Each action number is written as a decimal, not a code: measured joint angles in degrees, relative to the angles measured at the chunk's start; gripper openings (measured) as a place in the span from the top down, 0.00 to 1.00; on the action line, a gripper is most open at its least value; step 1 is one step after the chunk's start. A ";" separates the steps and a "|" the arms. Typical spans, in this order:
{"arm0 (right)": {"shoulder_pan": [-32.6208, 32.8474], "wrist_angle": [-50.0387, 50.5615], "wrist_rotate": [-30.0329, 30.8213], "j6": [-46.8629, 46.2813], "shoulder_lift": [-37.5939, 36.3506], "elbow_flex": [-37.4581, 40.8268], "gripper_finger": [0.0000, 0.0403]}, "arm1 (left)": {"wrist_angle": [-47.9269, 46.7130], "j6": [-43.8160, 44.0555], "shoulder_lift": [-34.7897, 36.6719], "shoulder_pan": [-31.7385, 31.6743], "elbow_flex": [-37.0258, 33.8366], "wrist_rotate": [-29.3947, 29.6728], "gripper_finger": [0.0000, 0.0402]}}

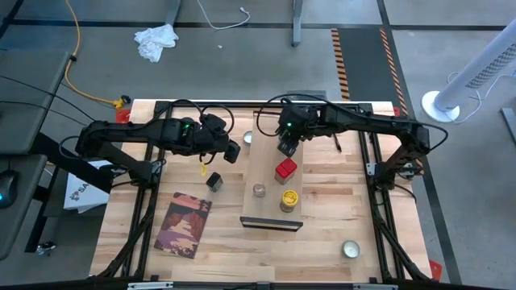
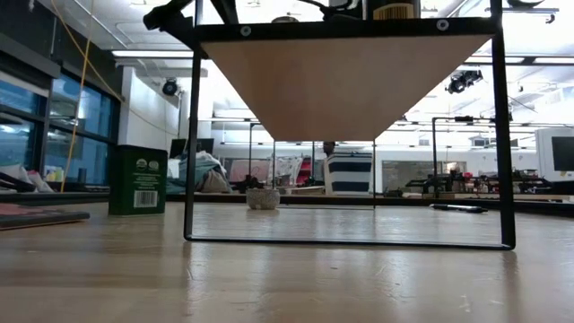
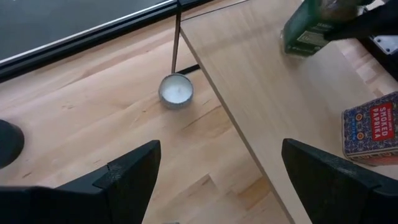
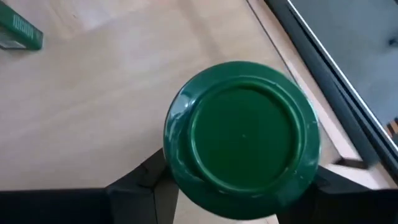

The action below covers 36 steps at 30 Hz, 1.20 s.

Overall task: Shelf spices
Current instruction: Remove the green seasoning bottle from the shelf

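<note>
**Green-lidded jar gripped at the shelf's far end**

Left pincer (image 1: 234, 151) spread wide, holding nothing, over the tabletop (image 1: 339, 221) beside the shelf's (image 1: 262, 173) far left corner. Green square tin (image 1: 214, 181) on the tabletop left of the shelf. Right pincer (image 4: 239, 186) has its fingers clasping the green-lidded jar (image 4: 241, 140) at the shelf's far end.

Two dark, matte-black jointed arms, thin black cables looping over each, a small green light glowing near each wrist. Left gripper (image 3: 217, 180) and right gripper (image 4: 242, 186): broad, flat, angular black fingers (image 3: 124, 180).
</note>
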<state>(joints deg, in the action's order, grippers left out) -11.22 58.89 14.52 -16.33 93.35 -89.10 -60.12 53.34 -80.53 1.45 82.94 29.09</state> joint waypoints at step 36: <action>46.64 -10.41 -0.01 -67.25 -21.36 44.06 0.55 | 3.43 -4.38 0.00 -0.78 -0.04 -1.77 0.18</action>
<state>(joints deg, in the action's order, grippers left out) 35.42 48.48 14.52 -83.58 71.99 -45.04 -56.69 48.96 -80.53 0.67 82.89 27.32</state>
